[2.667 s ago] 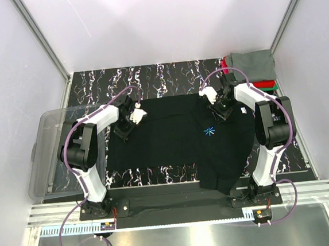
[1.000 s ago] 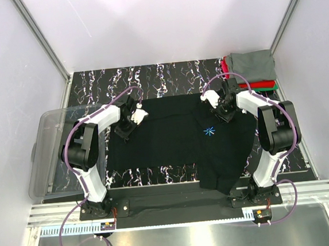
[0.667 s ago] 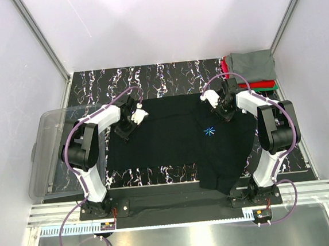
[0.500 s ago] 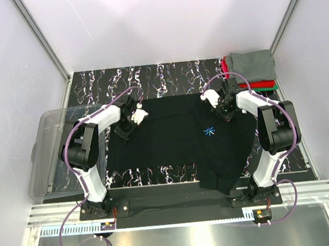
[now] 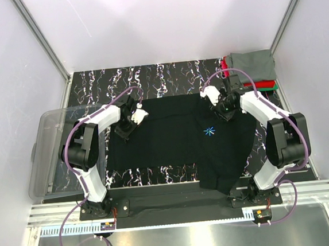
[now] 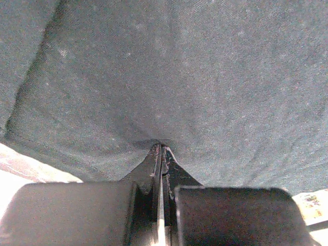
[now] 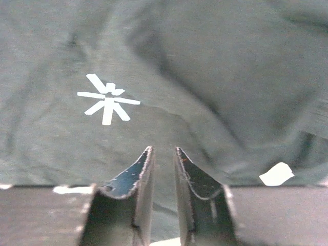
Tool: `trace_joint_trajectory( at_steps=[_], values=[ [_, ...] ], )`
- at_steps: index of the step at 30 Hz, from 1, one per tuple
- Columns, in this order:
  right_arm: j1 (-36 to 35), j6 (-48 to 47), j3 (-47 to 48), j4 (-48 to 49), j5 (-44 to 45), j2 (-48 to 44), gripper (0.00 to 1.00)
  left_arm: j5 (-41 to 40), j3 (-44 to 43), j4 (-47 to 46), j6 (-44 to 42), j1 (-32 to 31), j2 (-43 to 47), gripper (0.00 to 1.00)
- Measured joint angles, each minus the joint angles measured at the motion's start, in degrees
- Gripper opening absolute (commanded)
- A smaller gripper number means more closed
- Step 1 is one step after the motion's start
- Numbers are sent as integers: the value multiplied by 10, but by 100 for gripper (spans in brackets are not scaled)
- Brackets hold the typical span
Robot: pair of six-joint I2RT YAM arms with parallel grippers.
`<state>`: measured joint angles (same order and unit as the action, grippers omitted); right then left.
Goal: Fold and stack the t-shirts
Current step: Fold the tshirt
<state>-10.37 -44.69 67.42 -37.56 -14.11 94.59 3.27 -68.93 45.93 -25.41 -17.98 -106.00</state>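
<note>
Seen from above, we find the black t-shirt point(image 5: 172, 139) spread flat across the middle of the marbled table point(image 5: 166, 77), its small blue logo point(image 5: 209, 131) face up and its near right corner rumpled at the table's front edge

A clear plastic bin point(image 5: 42, 145) stands just off the shirt's left side, behind the left arm. In the far right corner sits the stack of folded shirts, grey point(image 5: 253, 66) on top with red point(image 5: 263, 84) and a sliver of green point(image 5: 276, 84) showing beneath. The right arm's wrist and cable cross in front of the stack's near left corner.

The left gripper point(image 6: 161, 149) is at the shirt's far left edge, its jaws pressed together on a small pinch of black cloth. The right gripper point(image 7: 163, 151) hangs over the shirt's far right part, its jaws a narrow gap apart above the fabric. In its wrist view we see the logo to one side and a white tag point(image 7: 277, 174) to the other.

Against the picture from half a second earlier, the right arm has swung its elbow outward and stretched, bringing the wrist closer to the stack. The left arm and the shirt lie as they did
</note>
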Motion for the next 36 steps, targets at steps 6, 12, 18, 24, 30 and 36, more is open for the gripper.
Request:
trace_joint_trajectory(
  at_steps=[6, 12, 18, 24, 30, 36],
  values=[
    [-43, -3, 0, -21, -27, 24, 32, 0, 0, 0, 0, 0, 0, 0],
    [-82, -5, 0, -21, -36, 57, 32, 0, 0, -1, 0, 0, 0, 0],
    [-88, -5, 1, -12, -35, 78, 33, 0, 3, -3, 0, 0, 2, 0],
    [-96, -4, 2, 9, -30, 98, 33, 0, 5, -5, 0, 0, 3, 0],
    [-98, -1, 4, 34, -21, 105, 33, 0, 8, -8, 0, 0, 5, 0],
    [-98, 0, 4, 54, -12, 108, 32, -1, 8, -8, 0, 0, 5, 0]
  ],
)
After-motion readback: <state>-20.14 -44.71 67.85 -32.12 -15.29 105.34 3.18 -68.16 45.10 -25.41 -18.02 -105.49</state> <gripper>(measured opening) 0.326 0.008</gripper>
